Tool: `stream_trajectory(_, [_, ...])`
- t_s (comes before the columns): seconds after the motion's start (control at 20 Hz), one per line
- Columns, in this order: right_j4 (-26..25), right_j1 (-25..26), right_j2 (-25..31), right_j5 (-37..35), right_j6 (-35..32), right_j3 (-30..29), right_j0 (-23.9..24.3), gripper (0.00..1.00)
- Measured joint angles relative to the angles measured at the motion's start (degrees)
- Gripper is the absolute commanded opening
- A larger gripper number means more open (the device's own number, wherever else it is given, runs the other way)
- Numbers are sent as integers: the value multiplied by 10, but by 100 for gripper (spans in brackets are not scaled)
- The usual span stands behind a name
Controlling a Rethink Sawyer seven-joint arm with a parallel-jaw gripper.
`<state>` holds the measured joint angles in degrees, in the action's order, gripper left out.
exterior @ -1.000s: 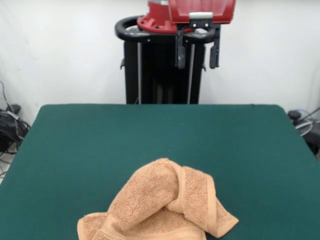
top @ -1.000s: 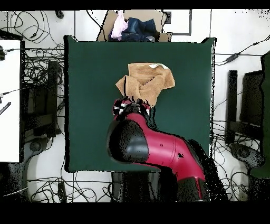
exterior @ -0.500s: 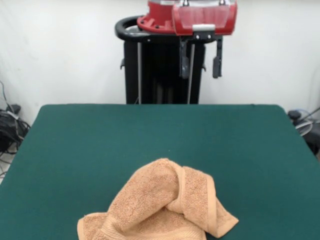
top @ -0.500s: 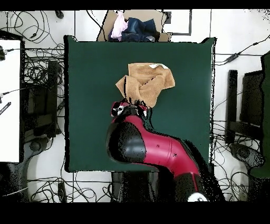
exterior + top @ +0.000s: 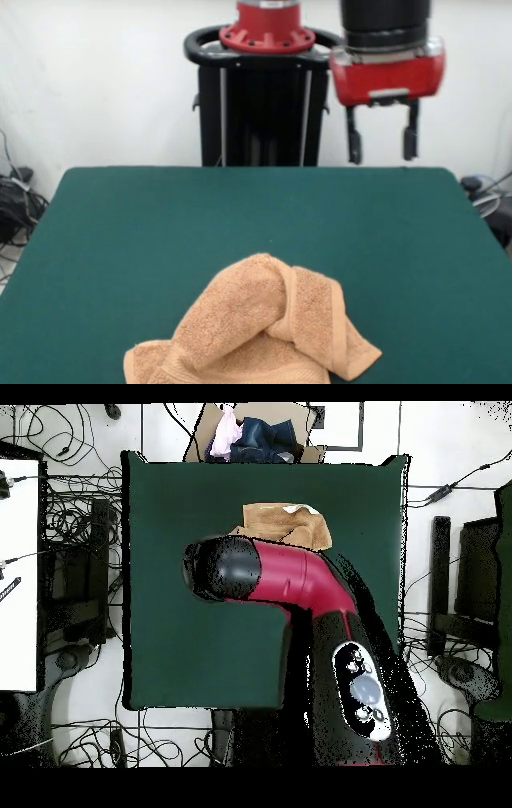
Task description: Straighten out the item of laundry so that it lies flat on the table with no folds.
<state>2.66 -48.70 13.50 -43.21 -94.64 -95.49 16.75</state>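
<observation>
The item of laundry (image 5: 256, 332) is a peach-orange terry towel, bunched and folded over itself near the front edge of the green table (image 5: 160, 224). My gripper (image 5: 382, 156) hangs high above the table's middle part. Its two dark fingers (image 5: 354, 144) stand apart, holding nothing. In the overhead view my red and black arm (image 5: 280, 579) lies across the table (image 5: 170, 514) and hides the gripper and the lower part of the towel (image 5: 285, 521). A bit of white shows at the towel's upper edge there.
The black pedestal (image 5: 260, 104) stands behind the table's far edge. Cables (image 5: 16, 200) lie on the floor at the left. A cardboard box of clothes (image 5: 255, 434) sits beyond the table's top edge, and a white surface (image 5: 18, 574) stands at the left.
The gripper has swung to the right and lower in the front view. Overhead, the arm now reaches further over the table and covers part of the towel. The towel has not moved.
</observation>
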Motion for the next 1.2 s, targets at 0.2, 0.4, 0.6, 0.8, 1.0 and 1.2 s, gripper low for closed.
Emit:
stream_trajectory(0.2, [-2,37,0,-79,0,79,-18,100])
stream_trajectory(0.4, [-19,69,-2,-123,0,160,-41,100])
stream_trajectory(0.6, [-32,91,-4,-149,0,227,-61,100])
stream_trajectory(0.8, [-42,109,-4,-181,0,288,-77,100])
stream_trajectory(1.0, [-64,129,-7,-236,0,361,-96,100])
stream_trajectory(1.2, [-94,149,-8,-289,0,428,-114,100])
